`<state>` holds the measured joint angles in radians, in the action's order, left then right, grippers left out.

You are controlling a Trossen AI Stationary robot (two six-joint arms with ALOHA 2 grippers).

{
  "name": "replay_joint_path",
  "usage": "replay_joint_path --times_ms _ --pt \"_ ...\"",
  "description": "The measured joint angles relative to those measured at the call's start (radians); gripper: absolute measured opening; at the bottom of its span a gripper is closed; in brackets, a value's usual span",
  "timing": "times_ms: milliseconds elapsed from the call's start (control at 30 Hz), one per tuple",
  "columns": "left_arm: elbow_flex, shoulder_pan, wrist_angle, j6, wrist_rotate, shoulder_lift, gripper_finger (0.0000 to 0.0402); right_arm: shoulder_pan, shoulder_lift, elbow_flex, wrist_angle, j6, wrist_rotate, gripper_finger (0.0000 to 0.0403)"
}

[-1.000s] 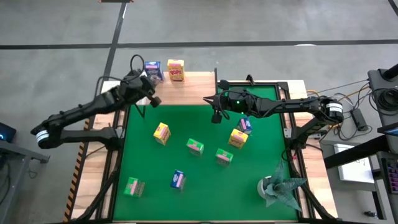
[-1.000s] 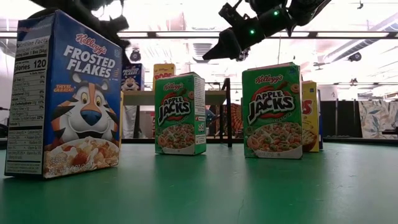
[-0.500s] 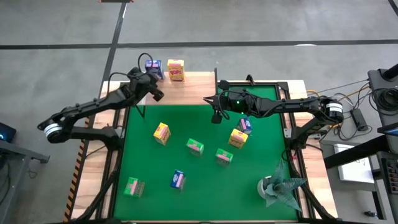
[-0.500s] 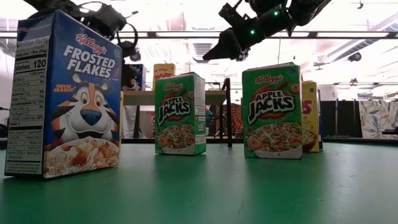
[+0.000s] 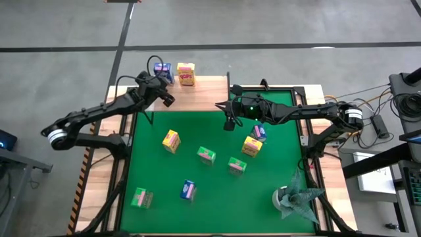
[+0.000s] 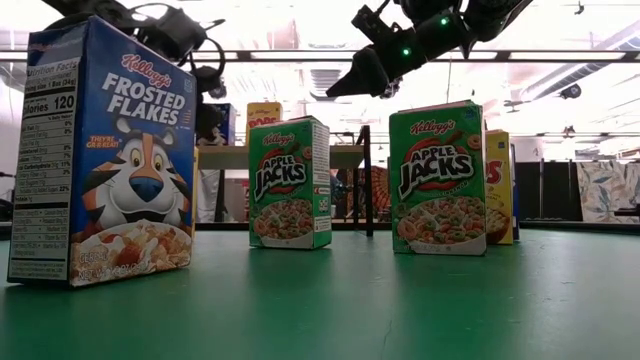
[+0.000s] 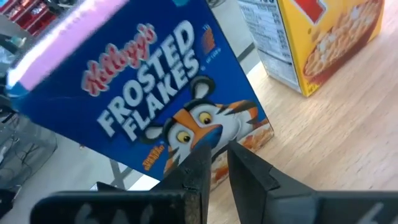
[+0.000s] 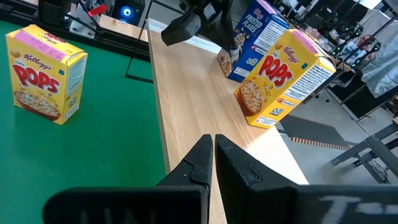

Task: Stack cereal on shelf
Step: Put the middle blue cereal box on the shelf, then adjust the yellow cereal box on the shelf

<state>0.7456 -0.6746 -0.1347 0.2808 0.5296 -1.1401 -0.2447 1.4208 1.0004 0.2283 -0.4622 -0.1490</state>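
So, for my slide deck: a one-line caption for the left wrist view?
Left gripper nearly closed beside a tilted blue Frosted Flakes box, yellow box alongside on the wooden shelf.

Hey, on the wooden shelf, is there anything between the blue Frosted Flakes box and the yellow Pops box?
Nothing. In the right wrist view a narrow strip of bare shelf separates the blue box from the yellow box; the left tool sits on the blue box's other side.
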Motion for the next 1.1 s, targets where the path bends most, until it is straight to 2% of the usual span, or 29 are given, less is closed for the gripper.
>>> replay_joint_path --times_ms 100,233,400,467,667,867,1000,1100 --pt "0.0 0.005 -0.005 -0.021 -0.036 0.023 0.0037 0.0 0.0 0.0 0.0 -0.001 0.0 0.0009" --pt "0.0 0.036 -0.008 -0.066 -0.144 0.076 0.0037 0.0 0.0 0.0 -0.002 -0.001 0.0 0.0009" --pt "0.0 0.122 -0.033 -0.127 -0.315 0.159 0.0037 0.0 0.0 0.0 -0.003 0.003 0.0 0.0009" --pt "0.0 0.176 -0.046 -0.151 -0.349 0.195 0.0037 0.0 0.0 0.0 -0.004 0.016 0.0 0.0009" --pt "-0.022 0.409 -0.057 -0.166 -0.362 0.318 0.0037 0.002 0.0 0.0 -0.028 0.107 0.001 0.0009" --pt "-0.094 0.636 -0.052 -0.112 -0.363 0.438 0.0037 0.038 0.0 0.0 -0.062 0.234 0.102 0.0009" --pt "-0.157 0.726 -0.05 -0.08 -0.363 0.496 0.0037 0.092 0.0 0.0 -0.051 0.278 0.105 0.0009" --pt "-0.194 0.752 -0.048 -0.08 -0.363 0.529 0.0037 0.138 0.0 0.002 -0.042 0.316 0.105 0.0009"
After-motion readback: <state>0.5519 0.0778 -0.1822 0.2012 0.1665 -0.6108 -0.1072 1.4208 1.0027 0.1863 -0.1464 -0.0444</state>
